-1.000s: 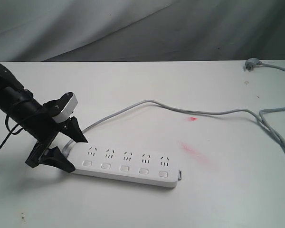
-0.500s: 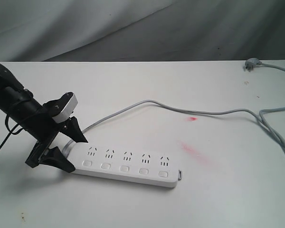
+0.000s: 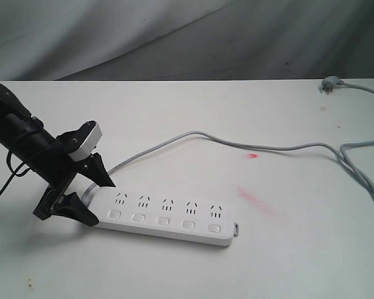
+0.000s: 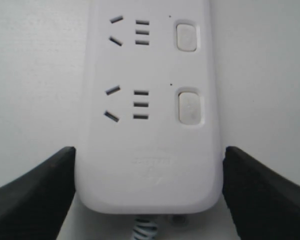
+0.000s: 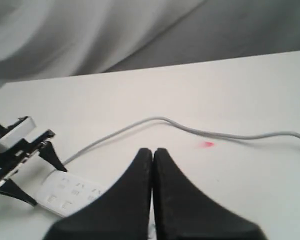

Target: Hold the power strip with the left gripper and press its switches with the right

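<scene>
while left fingers [image 4: 32, 187] still pinch the power strip [image 4: 150, 135], right fingers [image 5: 127, 200] stay pressed together

White desk, grey cloth backdrop, red marks.
Desk [image 3: 174, 106] plain white; small bright red spot [image 3: 252, 156] right of its centre, paler pink smear [image 3: 255, 200] nearer the front edge; tiny dark speck [image 3: 30, 285] by front-left corner; creased grey cloth [image 3: 174, 37] behind the far edge.
</scene>
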`<state>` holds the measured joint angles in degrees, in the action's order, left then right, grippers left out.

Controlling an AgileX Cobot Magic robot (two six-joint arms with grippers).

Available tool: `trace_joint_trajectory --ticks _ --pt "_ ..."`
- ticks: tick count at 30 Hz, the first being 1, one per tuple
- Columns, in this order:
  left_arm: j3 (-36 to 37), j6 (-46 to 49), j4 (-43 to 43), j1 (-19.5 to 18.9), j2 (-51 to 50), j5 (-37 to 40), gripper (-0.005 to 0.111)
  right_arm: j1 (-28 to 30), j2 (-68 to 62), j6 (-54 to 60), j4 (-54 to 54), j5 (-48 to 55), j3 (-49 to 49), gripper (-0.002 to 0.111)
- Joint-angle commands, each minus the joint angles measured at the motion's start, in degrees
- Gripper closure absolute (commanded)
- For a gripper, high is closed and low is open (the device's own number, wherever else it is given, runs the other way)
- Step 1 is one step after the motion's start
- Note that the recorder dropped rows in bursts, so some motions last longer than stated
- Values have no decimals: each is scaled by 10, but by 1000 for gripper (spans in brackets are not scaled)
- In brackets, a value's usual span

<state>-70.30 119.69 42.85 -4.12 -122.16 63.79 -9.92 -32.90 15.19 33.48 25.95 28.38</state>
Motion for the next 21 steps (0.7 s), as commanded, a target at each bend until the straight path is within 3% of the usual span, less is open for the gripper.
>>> trace_joint_trajectory --ticks 1,5,6,8,18,21 --pt "-3 3 1 1 1 5 71 14 38 -81 -151 28 -3 108" --pt "-3 3 1 1 1 5 71 14 72 -176 -264 28 -3 108" --pt "-3 3 1 1 1 5 71 14 82 -250 -346 32 -3 108" --pt "-3 3 1 1 1 5 71 14 96 -283 -419 32 -3 108" --pt "-3 3 1 1 1 5 71 89 219 -152 -401 -3 -65 108" --pt "-3 3 1 1 1 5 71 94 247 -152 -387 -63 -95 108"
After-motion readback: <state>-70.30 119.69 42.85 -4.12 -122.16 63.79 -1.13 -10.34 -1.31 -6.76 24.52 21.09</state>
